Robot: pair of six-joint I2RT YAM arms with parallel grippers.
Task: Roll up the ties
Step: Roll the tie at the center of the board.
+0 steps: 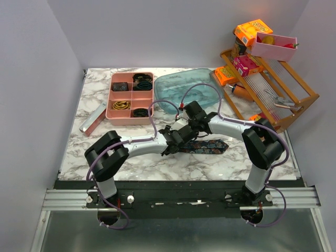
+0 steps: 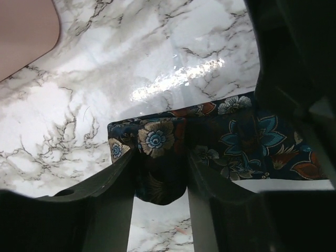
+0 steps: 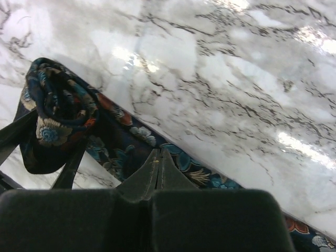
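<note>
One dark floral tie lies across the marble table near the front middle; its flat wide end (image 1: 207, 146) points right. Its left end is wound into a small roll (image 2: 157, 139), also visible in the right wrist view (image 3: 58, 102). My left gripper (image 2: 160, 157) (image 1: 181, 137) straddles that roll, a finger against each side. My right gripper (image 3: 159, 152) (image 1: 190, 126) is shut with nothing between its fingers, its tips resting on the flat tie (image 3: 131, 142) just beside the roll. The stretch of tie under the two wrists is hidden from the top camera.
A pink compartment tray (image 1: 131, 98) holding coiled cables stands at the back left, with a long silver-pink lid (image 1: 93, 119) beside it. A clear blue bin (image 1: 189, 89) sits behind the grippers. A wooden rack (image 1: 273, 89) with snack boxes and a pink bin (image 1: 273, 46) fills the back right.
</note>
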